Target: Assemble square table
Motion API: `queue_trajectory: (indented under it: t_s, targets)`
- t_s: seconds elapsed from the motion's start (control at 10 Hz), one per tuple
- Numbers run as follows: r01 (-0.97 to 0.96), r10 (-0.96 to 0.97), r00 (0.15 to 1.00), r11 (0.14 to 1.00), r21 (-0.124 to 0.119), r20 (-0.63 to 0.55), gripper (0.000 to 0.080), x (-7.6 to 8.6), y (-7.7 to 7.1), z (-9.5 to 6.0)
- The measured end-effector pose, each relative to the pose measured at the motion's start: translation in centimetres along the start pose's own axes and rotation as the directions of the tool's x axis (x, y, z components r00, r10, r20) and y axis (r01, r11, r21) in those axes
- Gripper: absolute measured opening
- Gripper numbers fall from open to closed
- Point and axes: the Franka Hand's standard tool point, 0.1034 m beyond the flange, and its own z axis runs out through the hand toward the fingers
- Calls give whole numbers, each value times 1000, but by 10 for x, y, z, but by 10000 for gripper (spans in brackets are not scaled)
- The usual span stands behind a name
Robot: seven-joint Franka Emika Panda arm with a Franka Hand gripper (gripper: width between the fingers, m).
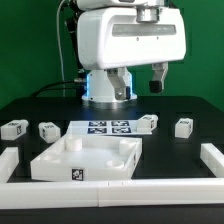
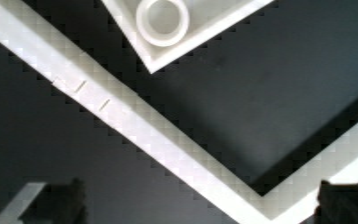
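The white square tabletop lies on the black table at the front left of the exterior view, rim up, with a tag on its front wall. Four small white legs lie apart in a row behind it: two on the left, two on the right. My gripper hangs high above the front right, apart from every part. In the wrist view the gripper is open and empty, its dark fingertips wide apart. A tabletop corner with a round socket shows there.
The marker board lies flat behind the tabletop. White border rails run along the left, right and front of the table. In the wrist view two white bands meet in a corner. The robot base stands at the back.
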Motion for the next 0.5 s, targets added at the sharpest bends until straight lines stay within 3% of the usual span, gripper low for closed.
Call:
queue_trajectory:
  t_s: [0.5]
  targets:
    - [7, -7, 1000, 1000, 0, 1, 650, -2, 0, 0]
